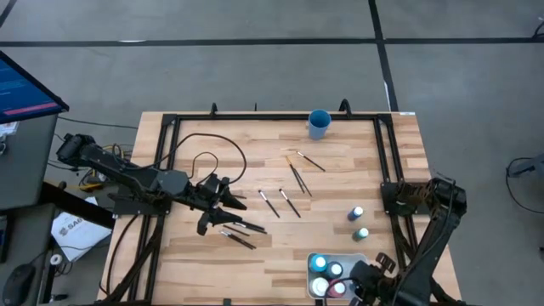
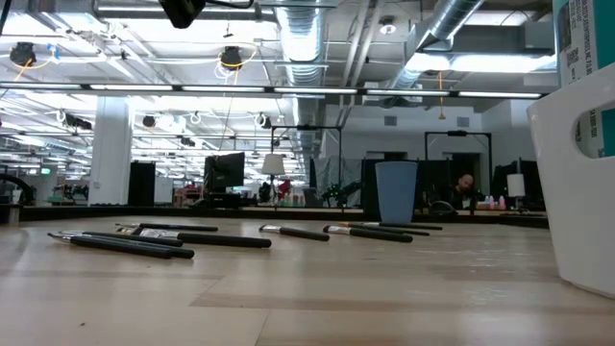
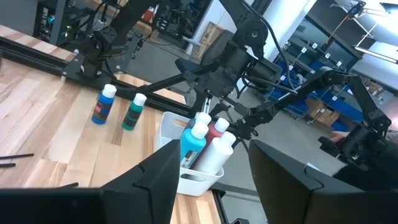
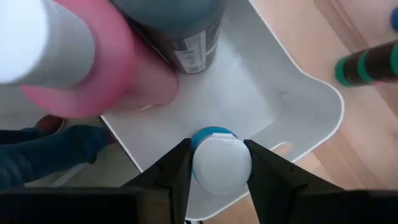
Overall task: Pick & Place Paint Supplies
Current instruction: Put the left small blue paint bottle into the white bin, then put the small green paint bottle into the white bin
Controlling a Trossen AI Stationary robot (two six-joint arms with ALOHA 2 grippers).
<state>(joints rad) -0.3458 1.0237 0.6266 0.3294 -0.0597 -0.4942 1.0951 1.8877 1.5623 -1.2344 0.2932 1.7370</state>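
paint bottle [image 4: 221, 163] | right claw [image 4: 217, 167] gripping it over tray [image 4: 298, 118] | left claw [image 1: 228, 212] open above brushes [image 1: 242, 234]

Seven paint bottles [image 1: 358, 212], about eight paintbrushes [image 1: 290, 203], one cup [image 1: 319, 124], one tray [image 1: 311, 259].

Setting: open-plan lab or workshop floor, as I see it from my station. Evidence: exposed ceiling ducts [image 2: 317, 38] and strip lights; rows of desks with monitors [image 2: 223, 171]; grey floor [image 1: 255, 76] with dark tape lines; wooden table [image 1: 195, 255] in a black frame.
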